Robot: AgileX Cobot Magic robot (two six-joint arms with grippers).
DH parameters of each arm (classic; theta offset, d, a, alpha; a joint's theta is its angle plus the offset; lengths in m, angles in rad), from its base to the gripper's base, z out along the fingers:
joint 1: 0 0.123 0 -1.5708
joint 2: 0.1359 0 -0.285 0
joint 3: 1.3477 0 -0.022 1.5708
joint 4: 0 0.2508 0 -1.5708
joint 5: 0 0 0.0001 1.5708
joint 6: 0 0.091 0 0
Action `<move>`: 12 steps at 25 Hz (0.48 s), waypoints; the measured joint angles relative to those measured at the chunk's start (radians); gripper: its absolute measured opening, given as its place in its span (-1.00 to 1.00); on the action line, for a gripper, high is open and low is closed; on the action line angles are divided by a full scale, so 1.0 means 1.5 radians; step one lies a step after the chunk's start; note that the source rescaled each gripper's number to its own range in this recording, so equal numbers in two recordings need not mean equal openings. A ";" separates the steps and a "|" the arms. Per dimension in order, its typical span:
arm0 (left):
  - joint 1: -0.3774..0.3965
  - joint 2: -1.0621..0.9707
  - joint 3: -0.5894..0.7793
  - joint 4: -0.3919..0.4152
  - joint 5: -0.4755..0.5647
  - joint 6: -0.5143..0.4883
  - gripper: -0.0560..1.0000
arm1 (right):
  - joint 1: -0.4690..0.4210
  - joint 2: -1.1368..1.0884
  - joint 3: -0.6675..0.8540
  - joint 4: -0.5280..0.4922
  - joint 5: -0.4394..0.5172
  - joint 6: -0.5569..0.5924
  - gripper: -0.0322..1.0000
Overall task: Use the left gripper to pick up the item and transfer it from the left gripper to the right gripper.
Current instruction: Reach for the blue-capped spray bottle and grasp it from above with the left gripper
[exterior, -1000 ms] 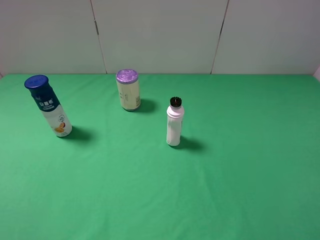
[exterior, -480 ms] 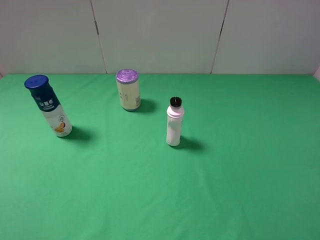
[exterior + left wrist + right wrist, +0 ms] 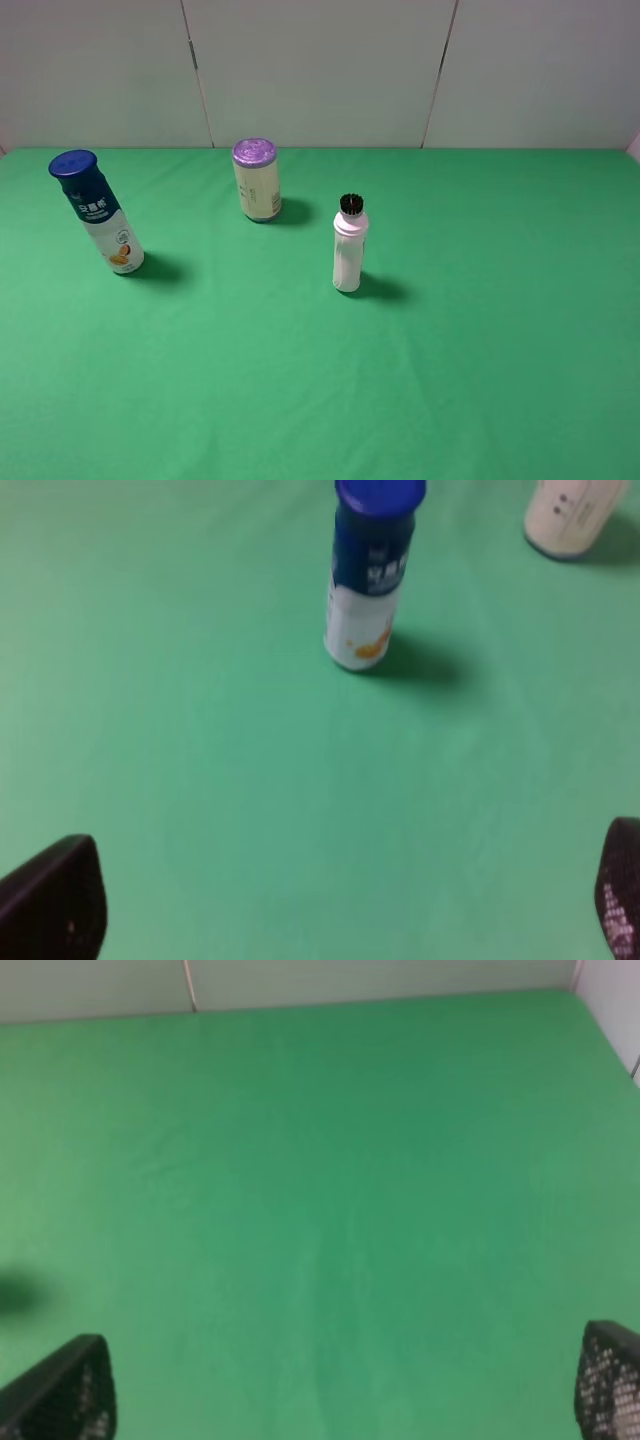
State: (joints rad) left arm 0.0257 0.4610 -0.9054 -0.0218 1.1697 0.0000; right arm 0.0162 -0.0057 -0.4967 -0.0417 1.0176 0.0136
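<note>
A: Progress?
B: None yet. The tall blue-capped plastic bottle (image 3: 98, 215) with the dark blue label stands upright at far left of the green cloth (image 3: 450, 380), untouched.
A: Grippers?
B: The black two-fingered left gripper (image 3: 335, 900) faces it, well apart, fingers splayed, empty. The black right gripper (image 3: 335, 1390) is likewise spread and empty. Pick-up and handover both remain.

A green cloth-covered desk (image 3: 480, 360) is carrying three upright containers in front of a pale panelled wall (image 3: 320, 70). Far over on the side of the left gripper (image 3: 345, 900), the tall blue-capped bottle (image 3: 97, 215), with a dark blue label and a white lower body, is standing alone. A cream can with a purple lid (image 3: 257, 182) is standing farther back, nearer the middle. A slim white bottle with a black cap (image 3: 348, 250) is standing at the centre, well apart from both. Each one is casting a shadow toward the side of the right gripper (image 3: 345, 1385).
</note>
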 joint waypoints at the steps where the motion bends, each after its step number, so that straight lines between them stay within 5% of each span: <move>1: 0.000 0.029 -0.023 -0.001 0.000 0.005 0.99 | 0.000 0.000 0.000 0.000 0.000 0.000 1.00; 12: -0.074 0.258 -0.161 0.048 0.001 0.000 1.00 | 0.000 0.000 0.000 0.000 -0.001 0.000 1.00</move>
State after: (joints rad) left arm -0.0856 0.8481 -1.1472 0.0502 1.1708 0.0000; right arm 0.0162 -0.0057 -0.4967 -0.0417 1.0163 0.0136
